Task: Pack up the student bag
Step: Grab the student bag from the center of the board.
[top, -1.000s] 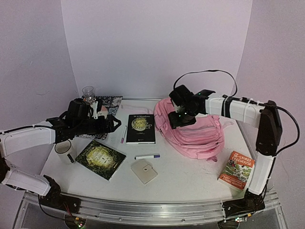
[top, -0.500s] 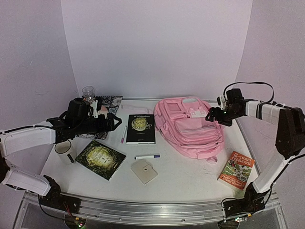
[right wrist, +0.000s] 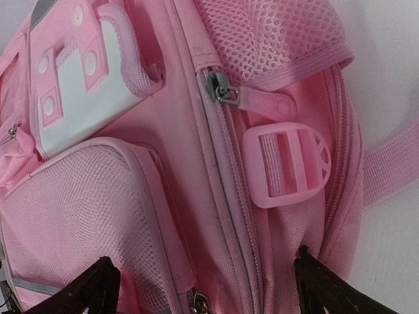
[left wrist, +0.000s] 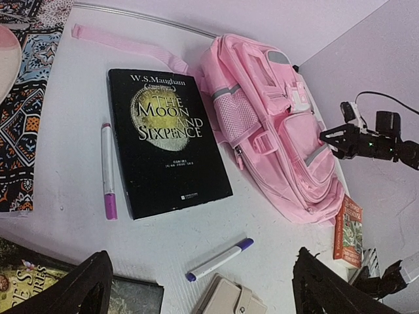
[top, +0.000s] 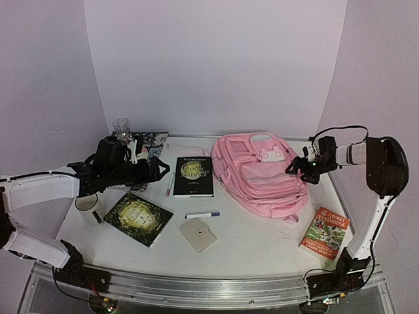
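Note:
The student bag is a big pale-pink backpack lying front-up at the back right of the table, also seen in the left wrist view. My right gripper stands open at the bag's right side, nothing between its fingers. Its camera looks close onto the bag's pink fabric, a metal zip pull and a pink buckle, with the open right gripper just over the side seam. My left gripper hangs open above the table's left part, and its own view shows the left gripper empty.
A black book, a pink marker, a purple-capped pen, a beige wallet and a dark green book lie left of the bag. An orange book lies front right. A mug, a glass and a patterned cloth are at the left.
My right arm has drawn back from over the bag to its right side and its gripper has opened. The bag, bunched up before, now lies flat. The left arm has moved slightly to the right.

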### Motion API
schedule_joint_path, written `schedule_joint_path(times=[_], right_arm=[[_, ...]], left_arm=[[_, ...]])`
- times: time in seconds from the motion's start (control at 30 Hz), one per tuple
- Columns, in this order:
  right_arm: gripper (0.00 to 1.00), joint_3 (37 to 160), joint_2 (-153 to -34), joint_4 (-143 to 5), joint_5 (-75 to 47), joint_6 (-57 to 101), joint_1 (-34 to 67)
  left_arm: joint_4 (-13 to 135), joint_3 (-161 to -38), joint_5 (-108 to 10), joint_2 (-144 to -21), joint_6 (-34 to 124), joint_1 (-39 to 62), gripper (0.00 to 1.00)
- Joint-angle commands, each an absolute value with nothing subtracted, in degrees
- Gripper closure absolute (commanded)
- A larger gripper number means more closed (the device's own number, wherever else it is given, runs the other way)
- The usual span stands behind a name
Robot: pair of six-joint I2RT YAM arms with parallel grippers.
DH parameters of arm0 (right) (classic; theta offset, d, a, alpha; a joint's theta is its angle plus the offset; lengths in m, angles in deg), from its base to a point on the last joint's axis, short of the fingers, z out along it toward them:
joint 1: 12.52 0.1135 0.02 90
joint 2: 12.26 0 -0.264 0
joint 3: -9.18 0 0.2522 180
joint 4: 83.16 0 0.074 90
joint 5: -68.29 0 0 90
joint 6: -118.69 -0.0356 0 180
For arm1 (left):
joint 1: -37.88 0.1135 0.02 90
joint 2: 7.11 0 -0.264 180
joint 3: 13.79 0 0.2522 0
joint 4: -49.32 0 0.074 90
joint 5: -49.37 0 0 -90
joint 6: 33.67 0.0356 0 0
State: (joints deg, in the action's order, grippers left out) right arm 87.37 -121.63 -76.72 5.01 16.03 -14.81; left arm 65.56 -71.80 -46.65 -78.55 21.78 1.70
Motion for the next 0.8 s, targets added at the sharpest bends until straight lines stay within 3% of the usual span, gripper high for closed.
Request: schedule_joint_path(times=[0.0,0.1,0.17,0.33,0.5,0.57,0.77], right_arm=[[0.05,87.3,-124.0,-76.3,10.1,18.1,-15.2],[0.07,86.6,-125.5,-76.5,12.5,18.6,-15.2],[0.16,86.5,-126.0,-76.3,13.0,19.1,-15.2],[0.63,87.0,-125.0,-76.0,15.7,19.0,-15.2],[0.95,86.9,-121.3,-76.2,19.1,17.7,-15.2],[1.00,86.5,-119.1,-76.4,20.2,16.8,-15.2],[1.00,81.6,-107.8,-80.7,20.0,9.3,-15.1]], left_arm=[[63.3,-71.7,-46.8,-78.8,21.7,1.3,0.03],[61.9,-71.8,-47.0,-79.4,21.6,1.1,0.03],[61.5,-71.9,-47.1,-79.9,21.5,0.9,0.03],[60.9,-72.4,-47.3,-80.8,21.3,0.1,0.04],[60.4,-72.4,-46.7,-80.4,20.7,-0.6,0.04],[60.1,-72.2,-46.4,-80.4,20.3,-0.9,0.04],[58.5,-72.5,-45.6,-81.6,18.2,-2.0,0.04]])
